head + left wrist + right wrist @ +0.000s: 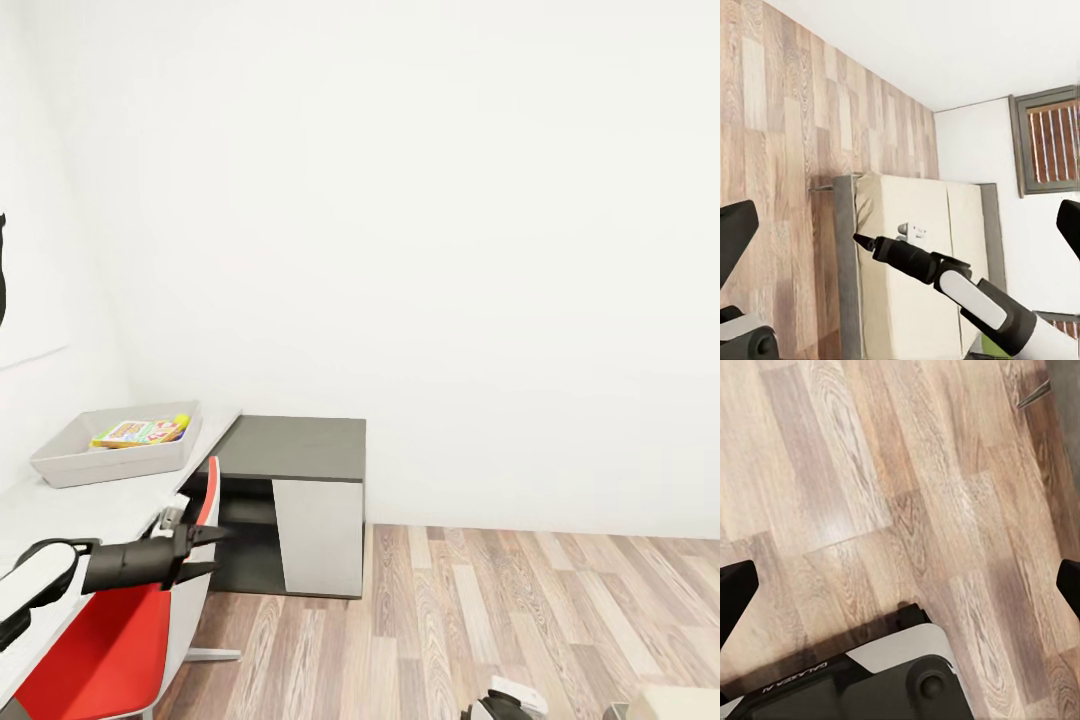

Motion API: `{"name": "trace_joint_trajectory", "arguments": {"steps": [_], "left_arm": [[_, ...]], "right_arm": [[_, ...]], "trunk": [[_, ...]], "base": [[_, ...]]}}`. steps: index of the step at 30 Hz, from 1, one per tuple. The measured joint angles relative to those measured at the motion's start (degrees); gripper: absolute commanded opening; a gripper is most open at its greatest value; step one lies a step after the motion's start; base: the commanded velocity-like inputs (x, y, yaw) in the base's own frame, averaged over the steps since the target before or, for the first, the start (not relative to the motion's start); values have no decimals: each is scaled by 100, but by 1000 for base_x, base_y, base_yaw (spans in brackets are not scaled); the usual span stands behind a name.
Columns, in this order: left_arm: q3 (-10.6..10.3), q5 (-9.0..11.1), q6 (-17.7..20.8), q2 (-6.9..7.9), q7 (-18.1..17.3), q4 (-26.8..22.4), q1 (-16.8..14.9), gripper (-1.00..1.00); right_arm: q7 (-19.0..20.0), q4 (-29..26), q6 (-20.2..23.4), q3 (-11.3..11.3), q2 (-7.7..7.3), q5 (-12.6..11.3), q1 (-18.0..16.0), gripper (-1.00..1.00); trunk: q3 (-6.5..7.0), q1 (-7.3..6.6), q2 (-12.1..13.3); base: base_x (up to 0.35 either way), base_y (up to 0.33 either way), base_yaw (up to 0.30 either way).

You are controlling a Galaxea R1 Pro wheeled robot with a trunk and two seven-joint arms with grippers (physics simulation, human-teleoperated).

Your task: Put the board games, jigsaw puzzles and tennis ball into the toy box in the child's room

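Nearest my head camera, the left gripper (212, 551) hangs over the red chair (110, 640), fingers parted and holding nothing. That chair stands against the table's (90, 510) front edge. Toward the table's far end sits the toy box (70, 462), long axis along the table; inside lie a colourful flat box (135, 433) and the tennis ball (182, 421) at its end. I cannot make out the print. Beyond, the dark-grey unit (300, 450) joins the table. My right gripper (862, 240) is over the floor; jaw state unclear.
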Motion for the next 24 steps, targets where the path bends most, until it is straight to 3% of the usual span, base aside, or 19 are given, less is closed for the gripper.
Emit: {"name": "trace_joint_trajectory", "arguments": {"steps": [2,5,11,13,15,18,19,20,22,24], "left_arm": [[-16,-97,-12,-161,33,-4,-2,100],[-23,-622,-18,-506,122,-12,-9,100],[18,-2442,-18,-1663,337,-16,-19,100],[28,-2956,-23,-1980,511,7,-20,100],[38,-3346,-30,-2302,773,98,-21,100],[39,-3706,-193,-2758,1256,514,-41,100],[35,-3747,-285,-2839,1359,630,-52,100],[26,-3836,-539,-3036,1631,945,-73,100],[11,-3912,-851,-3287,2001,1410,-89,100],[-7,-4117,-1197,-3568,2378,1968,-96,100]], "right_arm": [[0,1,-16,2,-1,1,-2,100],[1,2,-28,4,-2,2,-3,100],[4,3,-236,11,-2,5,-9,100],[5,3,-280,12,-2,7,-11,100],[6,3,-300,12,-2,8,-12,100],[6,3,-312,12,-2,8,-12,100],[5,3,-313,12,-2,11,-12,100],[6,3,-316,12,-2,31,-12,100],[3,3,-322,12,-2,100,-12,100],[1,3,-324,12,-2,226,-12,100]], "trunk": [[0,0,0],[0,0,0],[0,0,0],[0,0,0],[0,0,0],[0,0,0],[0,0,0],[0,0,1],[0,0,0],[0,0,0]], "base": [[0,0,0],[0,0,0],[0,0,0],[0,0,0],[0,0,0],[0,0,0],[0,0,0],[0,0,0],[0,0,0],[0,0,0]]}}
